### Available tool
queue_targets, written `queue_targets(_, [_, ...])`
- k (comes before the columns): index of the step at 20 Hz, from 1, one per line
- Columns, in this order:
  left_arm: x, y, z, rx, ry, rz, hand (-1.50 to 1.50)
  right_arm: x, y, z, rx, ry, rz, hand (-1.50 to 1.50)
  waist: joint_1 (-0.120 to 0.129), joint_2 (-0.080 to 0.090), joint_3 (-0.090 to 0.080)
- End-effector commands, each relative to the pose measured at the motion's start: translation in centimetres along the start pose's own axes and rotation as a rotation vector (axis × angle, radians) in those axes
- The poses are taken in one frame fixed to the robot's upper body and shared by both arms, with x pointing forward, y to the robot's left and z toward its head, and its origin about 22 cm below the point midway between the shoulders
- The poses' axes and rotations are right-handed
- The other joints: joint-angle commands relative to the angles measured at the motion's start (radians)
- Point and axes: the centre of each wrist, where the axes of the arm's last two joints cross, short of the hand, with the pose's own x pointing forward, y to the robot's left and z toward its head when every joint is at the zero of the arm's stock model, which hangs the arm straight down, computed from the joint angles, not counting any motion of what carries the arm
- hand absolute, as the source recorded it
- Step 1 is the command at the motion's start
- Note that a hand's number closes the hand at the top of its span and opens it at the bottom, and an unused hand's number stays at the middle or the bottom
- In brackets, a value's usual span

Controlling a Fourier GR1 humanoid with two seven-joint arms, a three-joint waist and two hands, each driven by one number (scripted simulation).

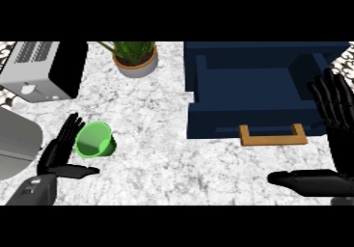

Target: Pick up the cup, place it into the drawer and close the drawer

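I see the cup (94,140) standing upright on the worktop (172,164), just beside my left hand (60,157), whose fingers (68,129) are straight and hold nothing. The cup looks light, stiff and smooth, so I'd wrap its wall near the rim. My right hand (337,126) rests open by the open drawer (236,126).

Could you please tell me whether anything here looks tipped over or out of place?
No: the green cup appears to stand upright on the counter, mouth up. Nothing stands out.
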Motion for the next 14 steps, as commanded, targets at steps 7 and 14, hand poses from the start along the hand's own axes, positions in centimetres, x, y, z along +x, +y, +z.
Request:
queue_targets(7, [-1.0,-1.0,0.5,-0.062,-0.087,0.066,-1.50,-1.0,0.8,0.0,-0.001,-0.011,-0.003,-1.50,0.001,0.001,0.000])
queue_targets(14, [-1.3,-2.7,-0.5,-0.081,-0.112,0.109,-1.50,-1.3,2.0,-0.8,0.047,0.009,-0.020,-1.50,-0.004,0.006,-0.002])
